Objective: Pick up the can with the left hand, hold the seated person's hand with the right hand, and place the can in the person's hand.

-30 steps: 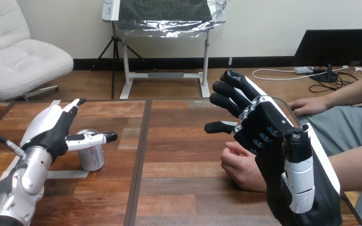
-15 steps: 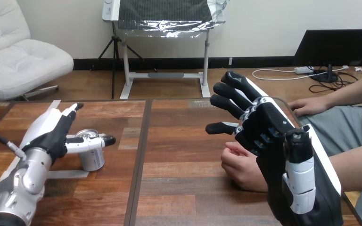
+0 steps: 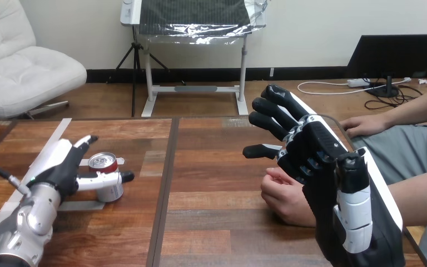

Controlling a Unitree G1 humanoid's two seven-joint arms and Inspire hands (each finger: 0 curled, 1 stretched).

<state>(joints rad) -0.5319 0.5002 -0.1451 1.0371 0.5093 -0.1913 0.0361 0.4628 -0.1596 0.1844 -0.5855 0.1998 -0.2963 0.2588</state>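
Can (image 3: 110,191), red-rimmed, label unreadable, upright behind outstretched thumb of left hand (image 3: 61,167)

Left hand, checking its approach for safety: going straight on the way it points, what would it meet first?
The left hand would likely meet the can, which stands between thumb and fingers; depth is unclear.

Silver left forearm (image 3: 29,216) enters low, left of the wooden table's dark centre seam (image 3: 164,183). The black-and-white left hand (image 3: 59,167) sits low, fingers straight, thumb stretched toward the seam. Right of the seam, the right hand (image 3: 317,149) stands raised, fingers spread and slightly bent, thumb pointing up.
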